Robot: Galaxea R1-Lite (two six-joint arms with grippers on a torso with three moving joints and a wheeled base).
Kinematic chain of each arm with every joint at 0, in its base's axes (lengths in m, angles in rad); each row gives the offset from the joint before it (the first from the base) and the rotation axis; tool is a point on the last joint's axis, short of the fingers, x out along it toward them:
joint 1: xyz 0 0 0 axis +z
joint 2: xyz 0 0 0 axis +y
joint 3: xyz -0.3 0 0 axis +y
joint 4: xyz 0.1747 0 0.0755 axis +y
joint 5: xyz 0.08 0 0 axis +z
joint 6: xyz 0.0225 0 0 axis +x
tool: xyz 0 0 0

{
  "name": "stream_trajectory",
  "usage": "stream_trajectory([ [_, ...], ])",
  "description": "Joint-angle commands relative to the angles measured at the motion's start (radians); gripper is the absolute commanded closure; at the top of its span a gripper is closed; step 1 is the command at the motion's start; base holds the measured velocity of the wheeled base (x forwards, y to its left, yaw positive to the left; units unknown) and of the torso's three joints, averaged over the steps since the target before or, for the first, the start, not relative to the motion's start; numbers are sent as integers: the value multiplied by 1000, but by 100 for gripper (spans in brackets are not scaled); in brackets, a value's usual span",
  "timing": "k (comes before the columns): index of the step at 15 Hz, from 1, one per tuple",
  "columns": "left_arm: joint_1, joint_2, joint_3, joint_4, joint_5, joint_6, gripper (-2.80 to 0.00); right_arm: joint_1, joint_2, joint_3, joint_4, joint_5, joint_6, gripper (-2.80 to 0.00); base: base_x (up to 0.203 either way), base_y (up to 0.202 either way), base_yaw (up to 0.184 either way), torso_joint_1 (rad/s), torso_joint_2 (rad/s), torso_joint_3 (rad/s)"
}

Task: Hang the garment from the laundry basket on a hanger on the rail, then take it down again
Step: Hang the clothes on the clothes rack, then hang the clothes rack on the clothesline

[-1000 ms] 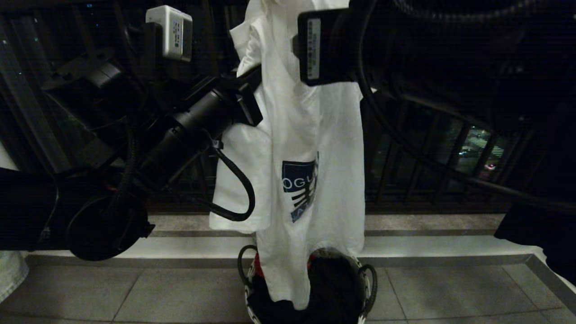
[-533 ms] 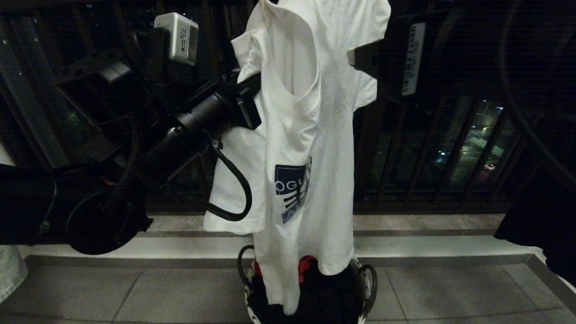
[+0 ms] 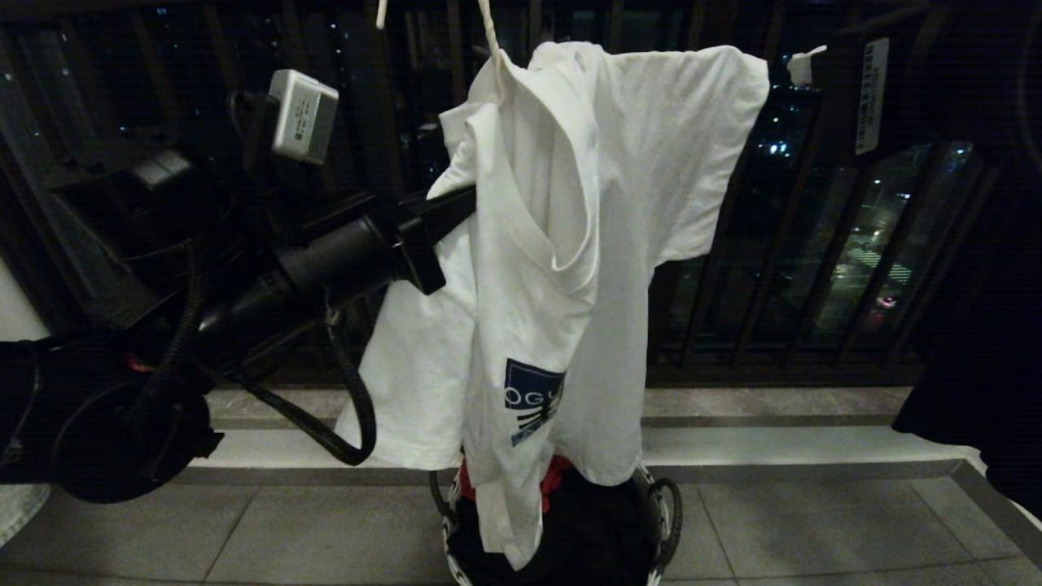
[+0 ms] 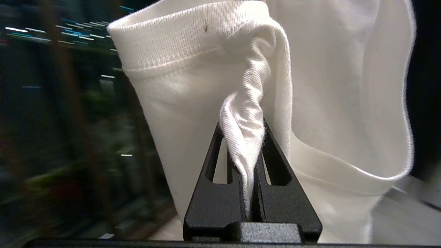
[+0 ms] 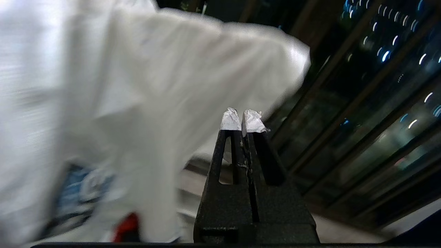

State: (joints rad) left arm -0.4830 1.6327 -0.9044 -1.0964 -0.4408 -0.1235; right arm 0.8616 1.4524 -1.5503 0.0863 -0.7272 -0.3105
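My left gripper (image 4: 245, 144) has its jaws pinched on a twisted fold of the shirt (image 3: 562, 268) near the collar, seen left of centre in the head view. The right gripper (image 5: 243, 120) has its jaws pressed together on nothing, at the upper right, just clear of the spread sleeve. The shirt hangs mid-frame from the hanger (image 3: 491, 32), whose thin wire rises out the top; the rail is out of view. Its hem trails into the basket (image 3: 663, 521) at bottom centre. I judge the collar needs seating squarely over the wire. I'd keep the left pinch firm, pull gently sideways, and avoid tugging downward lest the hanger unhook.
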Motion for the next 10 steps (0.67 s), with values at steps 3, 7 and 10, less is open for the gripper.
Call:
stream_trajectory([
  [3,87,-80,89,-6,-282,-36,0,-17,2,-67,126,78,-71,0,0,0,0,0,0,0],
  [7,141,-107,119,-4,-510,-113,0,-3,16,-156,297,249,-71,0,0,0,0,0,0,0],
  [10,148,-109,120,1,-526,-114,0,28,34,-182,315,281,-127,-280,0,0,0,0,0,0],
])
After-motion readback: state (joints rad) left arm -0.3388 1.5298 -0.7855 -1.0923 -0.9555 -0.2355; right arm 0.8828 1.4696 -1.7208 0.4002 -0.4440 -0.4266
